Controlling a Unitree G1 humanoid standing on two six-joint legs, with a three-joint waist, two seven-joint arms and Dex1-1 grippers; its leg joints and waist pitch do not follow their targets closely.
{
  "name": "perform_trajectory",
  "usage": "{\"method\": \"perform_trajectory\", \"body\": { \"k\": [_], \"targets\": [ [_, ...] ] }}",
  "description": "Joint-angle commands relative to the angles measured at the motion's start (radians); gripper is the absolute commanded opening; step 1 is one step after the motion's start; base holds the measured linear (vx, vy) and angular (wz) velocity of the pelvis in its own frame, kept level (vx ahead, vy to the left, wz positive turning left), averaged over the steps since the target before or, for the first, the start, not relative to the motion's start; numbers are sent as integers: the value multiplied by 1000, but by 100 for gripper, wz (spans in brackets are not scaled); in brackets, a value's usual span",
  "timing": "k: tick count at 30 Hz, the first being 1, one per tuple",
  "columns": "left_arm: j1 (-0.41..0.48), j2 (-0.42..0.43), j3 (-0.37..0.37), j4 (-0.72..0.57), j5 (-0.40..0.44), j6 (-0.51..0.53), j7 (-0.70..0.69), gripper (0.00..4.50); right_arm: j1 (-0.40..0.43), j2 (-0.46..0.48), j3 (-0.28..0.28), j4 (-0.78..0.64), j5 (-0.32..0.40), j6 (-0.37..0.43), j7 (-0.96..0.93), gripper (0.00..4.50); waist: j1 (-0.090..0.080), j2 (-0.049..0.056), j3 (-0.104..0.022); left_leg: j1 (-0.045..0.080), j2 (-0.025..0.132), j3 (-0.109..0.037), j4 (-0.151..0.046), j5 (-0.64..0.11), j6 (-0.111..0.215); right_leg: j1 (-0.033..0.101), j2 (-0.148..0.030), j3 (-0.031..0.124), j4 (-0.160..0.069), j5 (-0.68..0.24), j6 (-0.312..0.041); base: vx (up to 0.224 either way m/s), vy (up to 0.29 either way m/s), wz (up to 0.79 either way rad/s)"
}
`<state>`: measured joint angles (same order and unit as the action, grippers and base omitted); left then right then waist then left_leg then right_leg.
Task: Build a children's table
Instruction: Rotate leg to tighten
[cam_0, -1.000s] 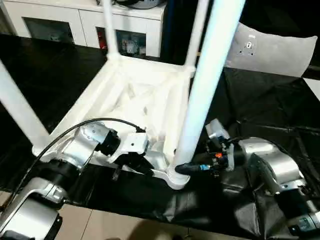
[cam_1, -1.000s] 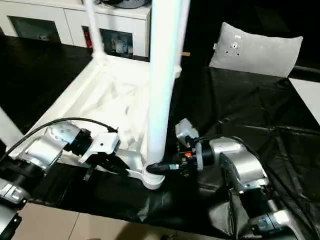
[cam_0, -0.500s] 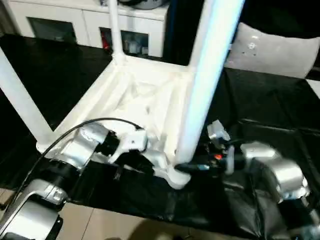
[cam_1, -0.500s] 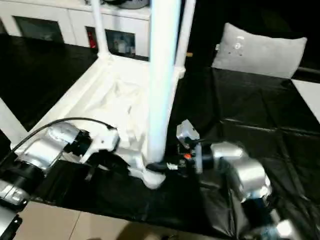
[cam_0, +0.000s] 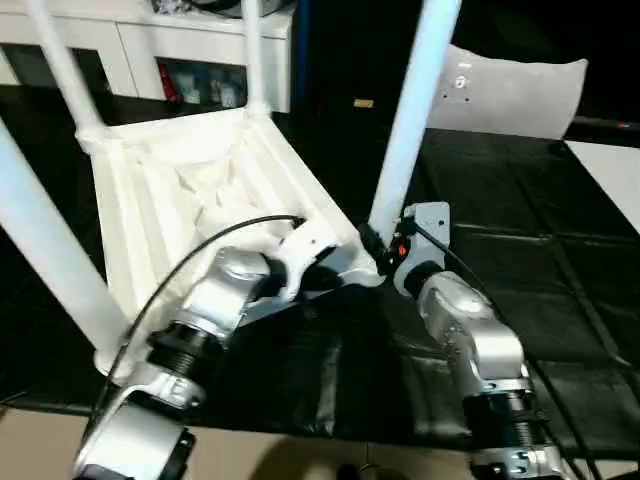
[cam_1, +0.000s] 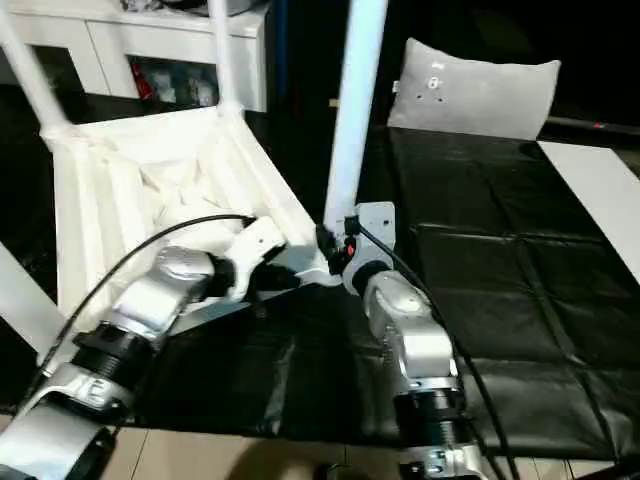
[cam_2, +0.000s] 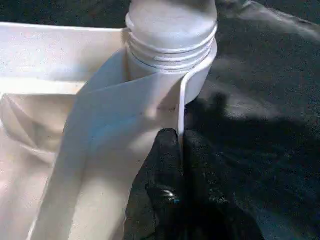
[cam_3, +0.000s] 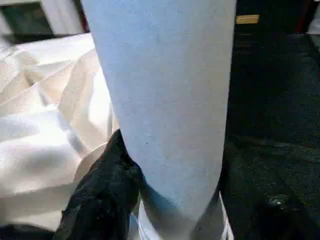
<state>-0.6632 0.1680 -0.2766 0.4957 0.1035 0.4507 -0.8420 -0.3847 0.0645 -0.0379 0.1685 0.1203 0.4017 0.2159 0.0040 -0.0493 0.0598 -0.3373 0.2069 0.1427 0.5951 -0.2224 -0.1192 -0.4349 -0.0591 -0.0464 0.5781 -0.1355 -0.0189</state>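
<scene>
The upturned table top (cam_0: 190, 190) has swung round, left gripper (cam_2: 180, 150) pinching its rim, right gripper (cam_0: 372, 245) clasping the last leg (cam_0: 410, 110), seemingly seated.

Black sheet (cam_1: 500, 300) over work surface; white cabinet (cam_0: 180, 50) behind; grey-white pillow (cam_1: 470, 90) beside; pale floor (cam_0: 280, 455) below.

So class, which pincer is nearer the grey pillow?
Right. The right pincer grips the leg on the side toward the pillow; the left pincer clamps the tabletop rim farther away.
</scene>
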Motion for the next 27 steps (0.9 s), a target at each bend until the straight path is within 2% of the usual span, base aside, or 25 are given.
{"method": "perform_trajectory", "body": {
  "k": [1,2,4,5,7,8,10,12,14,15,16,18,19,25,26,27],
  "targets": [
    [-46,-48,-28,-14,0,-35,26,0,18,47,79,10,29,33,42,276,4,12,-63,-16,-2,18,-78,-134,40,70,-46,31,-59,-272,-160,0,0,0],
    [-40,-31,-37,-15,7,-51,8,0,29,25,79,-11,32,29,70,276,5,14,-63,-16,-2,18,-77,-129,41,71,-47,32,-59,-263,-166,0,0,0],
    [-33,-18,-38,-22,6,-48,-4,0,43,6,72,-28,38,24,82,306,8,12,-65,-18,-4,20,-76,-104,50,78,-48,34,-56,-229,-176,0,0,0],
    [-23,1,-42,-27,3,-64,-30,0,59,-34,81,-50,45,11,130,313,10,15,-66,-16,-3,19,-76,-94,54,79,-49,33,-55,-216,-183,0,0,0],
    [-20,9,-44,-28,1,-72,-39,0,65,-51,87,-58,50,2,155,325,12,15,-66,-16,-1,20,-76,-95,61,80,-50,33,-54,-203,-193,0,0,0],
    [-2,52,-58,-24,-2,-114,-103,0,90,-128,90,-96,78,5,258,341,16,15,-65,-15,-2,18,-76,-97,63,85,-48,31,-56,-209,-190,0,0,0],
    [10,85,-69,-17,-4,-157,-155,0,104,-192,87,-121,99,11,340,358,17,16,-64,-16,0,20,-75,-107,76,83,-49,34,-55,-206,-196,0,0,0],
    [15,110,-79,-10,-6,-194,-200,0,110,-238,84,-129,106,10,405,370,19,14,-63,-16,2,20,-76,-121,78,81,-51,34,-58,-234,-198,0,0,0],
    [19,126,-85,-6,-7,-208,-228,0,113,-269,84,-132,110,5,449,395,22,13,-61,-15,2,20,-77,-139,71,81,-52,32,-62,-288,-184,0,0,0],
    [25,158,-98,-1,-15,-246,-296,0,111,-338,87,-126,121,-4,546,398,24,15,-60,-12,3,20,-77,-155,70,76,-53,32,-66,-324,-177,0,0,0],
    [24,177,-109,8,-11,-275,-326,0,107,-373,91,-118,131,-11,603,398,28,13,-61,-11,5,20,-77,-160,68,77,-53,32,-66,-339,-171,0,0,0],
    [18,215,-131,32,-9,-337,-397,0,97,-450,106,-98,162,-36,737,398,34,9,-61,-8,6,21,-76,-167,74,73,-53,32,-68,-344,-169,0,0,0],
    [15,229,-139,42,-14,-374,-433,0,90,-479,113,-85,174,-55,796,398,35,9,-62,-8,6,20,-76,-169,77,75,-53,31,-66,-343,-172,0,0,0],
    [7,260,-150,55,-45,-442,-562,0,62,-549,153,-40,195,-110,1004,398,44,8,-67,-12,10,22,-72,-122,86,78,-57,32,-53,-264,-211,0,0,0],
    [6,272,-163,57,-43,-464,-597,0,50,-559,167,-24,204,-111,1051,369,48,3,-68,-10,10,23,-72,-105,88,77,-57,31,-49,-252,-220,0,0,0],
    [6,272,-163,57,-43,-464,-597,0,50,-559,167,-24,204,-111,1051,369,50,4,-67,-10,10,23,-71,-103,89,77,-57,31,-49,-249,-222,0,0,0]
  ]
}}
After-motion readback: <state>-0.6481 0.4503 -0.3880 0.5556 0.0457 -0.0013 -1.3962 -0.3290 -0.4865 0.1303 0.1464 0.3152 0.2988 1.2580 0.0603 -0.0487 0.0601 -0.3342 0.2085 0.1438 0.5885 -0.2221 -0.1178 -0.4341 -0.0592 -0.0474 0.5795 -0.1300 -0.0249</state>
